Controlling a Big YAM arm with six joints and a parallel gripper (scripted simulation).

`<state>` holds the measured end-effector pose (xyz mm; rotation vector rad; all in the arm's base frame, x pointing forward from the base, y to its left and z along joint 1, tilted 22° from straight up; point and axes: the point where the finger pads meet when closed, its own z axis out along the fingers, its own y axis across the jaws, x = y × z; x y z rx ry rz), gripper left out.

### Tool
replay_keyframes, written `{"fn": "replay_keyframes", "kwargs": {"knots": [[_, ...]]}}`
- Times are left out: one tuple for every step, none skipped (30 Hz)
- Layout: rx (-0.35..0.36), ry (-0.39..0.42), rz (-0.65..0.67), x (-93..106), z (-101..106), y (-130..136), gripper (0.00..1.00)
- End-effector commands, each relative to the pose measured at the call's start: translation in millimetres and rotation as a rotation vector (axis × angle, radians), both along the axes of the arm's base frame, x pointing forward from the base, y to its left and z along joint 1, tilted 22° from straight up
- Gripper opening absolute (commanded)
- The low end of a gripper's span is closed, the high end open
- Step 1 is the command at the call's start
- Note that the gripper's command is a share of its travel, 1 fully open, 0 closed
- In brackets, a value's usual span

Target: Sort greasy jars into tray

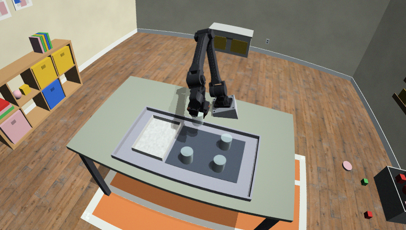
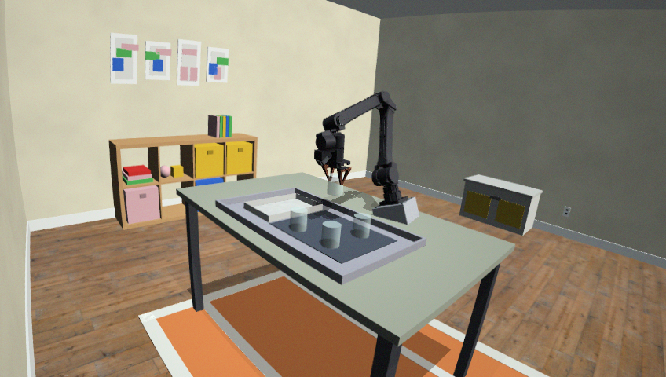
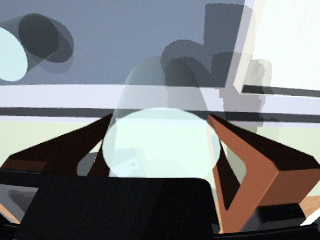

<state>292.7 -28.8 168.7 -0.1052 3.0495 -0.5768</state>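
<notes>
My gripper (image 1: 199,115) (image 2: 335,181) (image 3: 161,121) is shut on a pale glass jar (image 1: 197,121) (image 2: 334,188) (image 3: 160,147). It holds the jar upright, raised above the back edge of the mat area. Three other jars stand mouth down on the dark mat (image 1: 205,148) (image 2: 345,254) (image 3: 125,30): one nearest the tray (image 1: 186,155) (image 2: 298,221), one at the front right (image 1: 219,164) (image 2: 331,236), and one at the back right (image 1: 226,142) (image 2: 361,226) (image 3: 10,55). The white tray (image 1: 148,154) (image 2: 256,212) (image 3: 245,67) holds no jar. Grease cannot be seen.
A raised grey rim (image 1: 182,172) (image 2: 280,243) surrounds the mat and tray. The arm's base (image 1: 225,112) (image 2: 397,210) stands behind that rim, to the right of the held jar. The tray lies left of the mat in the top view.
</notes>
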Motion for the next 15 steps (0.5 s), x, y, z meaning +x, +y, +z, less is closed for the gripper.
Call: {"fn": "replay_keyframes", "kwargs": {"knots": [[0.003,-0.06,-0.002,14.5,24,5,0.0],[0.003,-0.06,-0.002,20.0,37,8,0.0],[0.003,-0.06,-0.002,20.0,37,8,0.0],[0.003,-0.06,-0.002,20.0,37,8,0.0],[0.003,-0.06,-0.002,20.0,37,8,0.0],[0.003,-0.06,-0.002,20.0,37,8,0.0],[0.003,-0.06,-0.002,20.0,37,8,0.0],[0.003,-0.06,-0.002,20.0,37,8,0.0],[0.004,-0.06,-0.002,20.0,37,8,0.0],[0.004,-0.06,-0.002,20.0,37,8,0.0],[0.004,-0.06,-0.002,20.0,37,8,0.0],[0.004,-0.06,-0.002,21.3,38,5,0.0],[0.004,-0.06,-0.002,22.6,39,3,0.0],[0.004,-0.06,-0.002,23.9,40,0,0.0],[0.004,-0.06,-0.002,25.1,42,-3,0.0]]}}
